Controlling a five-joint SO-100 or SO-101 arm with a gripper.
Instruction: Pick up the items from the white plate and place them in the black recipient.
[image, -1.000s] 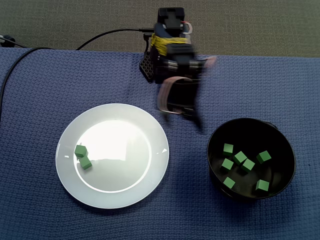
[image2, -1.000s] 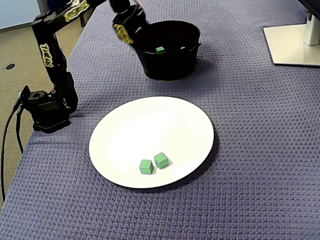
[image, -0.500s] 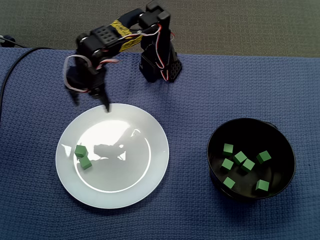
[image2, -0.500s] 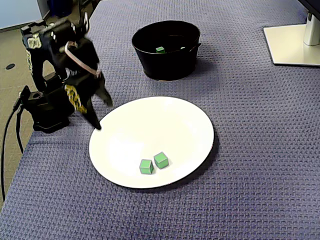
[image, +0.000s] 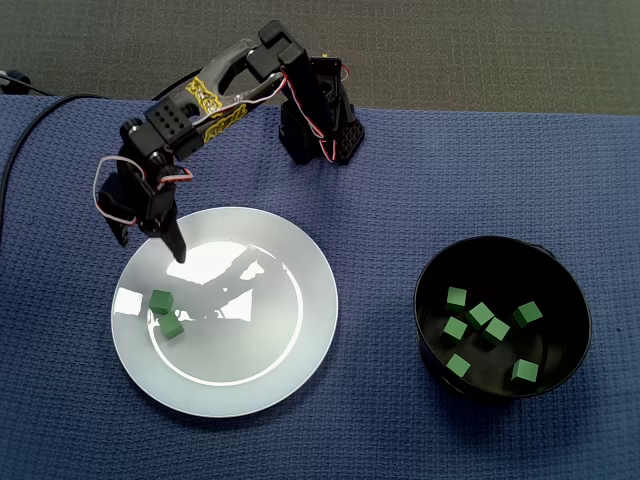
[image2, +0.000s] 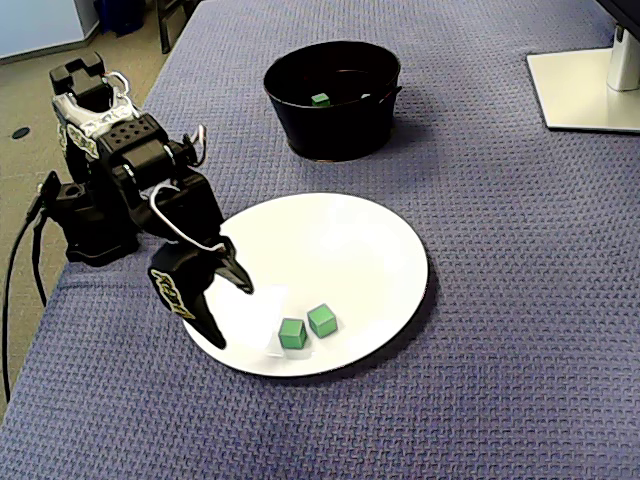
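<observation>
Over the rim of the white plate (image2: 350, 250) the claw (image2: 230, 312) hangs open and empty, just beside two green cubes (image2: 322, 320) lying side by side on that plate, while the black bowl (image2: 330, 130) stands apart from it.

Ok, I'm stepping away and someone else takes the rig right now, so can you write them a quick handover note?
End effector: open, empty, over the rim of the white plate, next to the cubes.
On the plate: two green cubes, close together.
Done: several green cubes already lie in the black bowl.
Left: grasp each of the two on the plate and drop it in the bowl.
</observation>
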